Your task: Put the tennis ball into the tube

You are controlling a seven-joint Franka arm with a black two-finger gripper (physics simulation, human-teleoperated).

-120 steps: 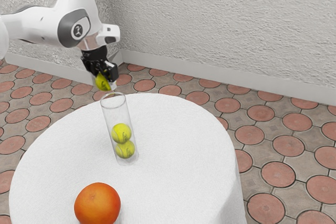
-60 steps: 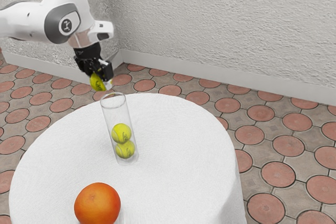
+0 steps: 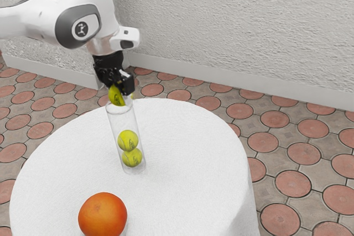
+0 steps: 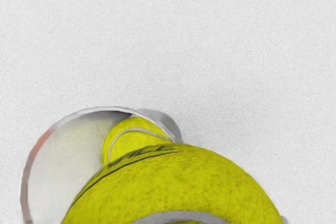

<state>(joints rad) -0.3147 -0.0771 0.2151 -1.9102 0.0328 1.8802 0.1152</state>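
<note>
A robot arm reaches over a round white tabletop, its black gripper closed on a yellow-green tennis ball at the mouth of a clear tube. The fingers stand apart by about the ball's width, one on either side of it, with the ball's lower part bare beneath them. The ball is at the height of the tube's rim; whether its underside dips inside appears too close to call from this angle. The wrist view puts the held ball over one side of the round opening, off its center, leaving part of the mouth uncovered.

Inside the upright tube, two more tennis balls are stacked, the upper ball resting on the lower ball near the base. Part of a ball within the tube is visible in the wrist view, just beside the held one. An orange fruit sits on the tabletop, apart from the tube. Behind are a rough pale wall and a floor of round reddish tiles.
</note>
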